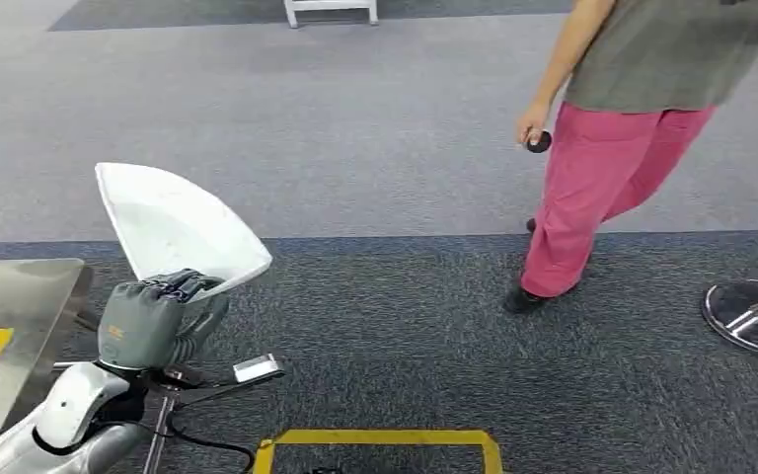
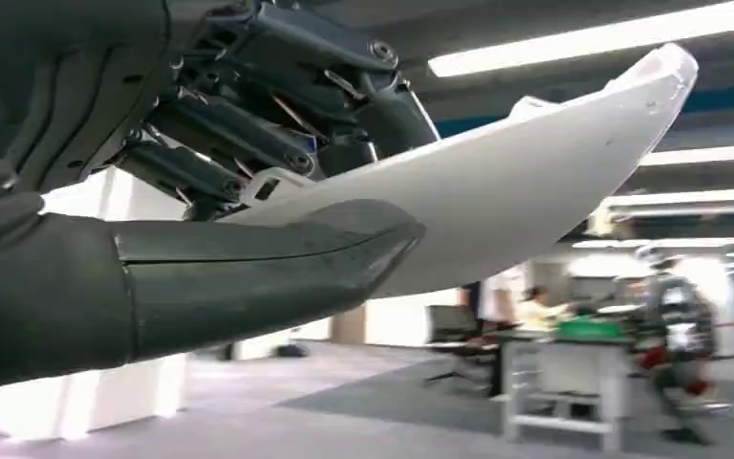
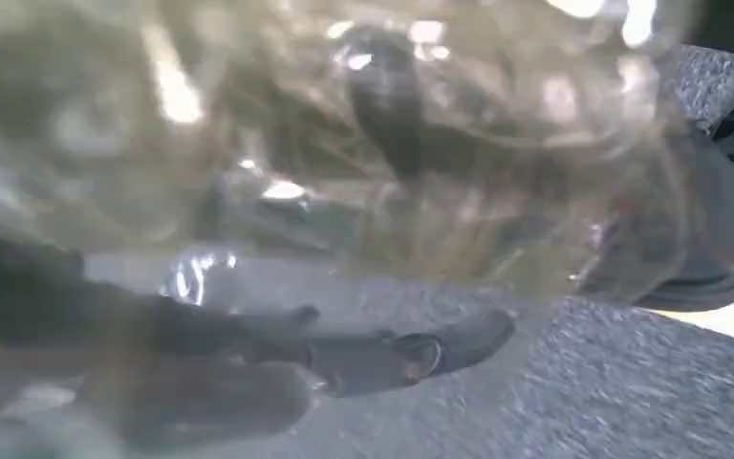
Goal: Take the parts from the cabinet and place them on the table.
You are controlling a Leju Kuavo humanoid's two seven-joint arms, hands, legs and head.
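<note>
My left hand (image 1: 153, 321) grips a white curved shell part (image 1: 173, 222) by its lower edge and holds it upright over the carpet. In the left wrist view the same part (image 2: 535, 182) sits between the thick grey thumb (image 2: 248, 277) and the dark fingers above it. In the blurred right wrist view a clear, shiny plastic thing (image 3: 420, 163) hangs in the air in front of my right hand (image 3: 344, 354). That hand's dark fingers reach under it, and the grip itself is hidden.
A steel table top (image 1: 20, 296) with a yellow patch lies at the left edge. A person in pink trousers (image 1: 602, 178) stands ahead on the right, holding a small dark object. A chrome chair base (image 1: 755, 311) sits far right. Yellow floor tape (image 1: 375, 439) lies near my feet.
</note>
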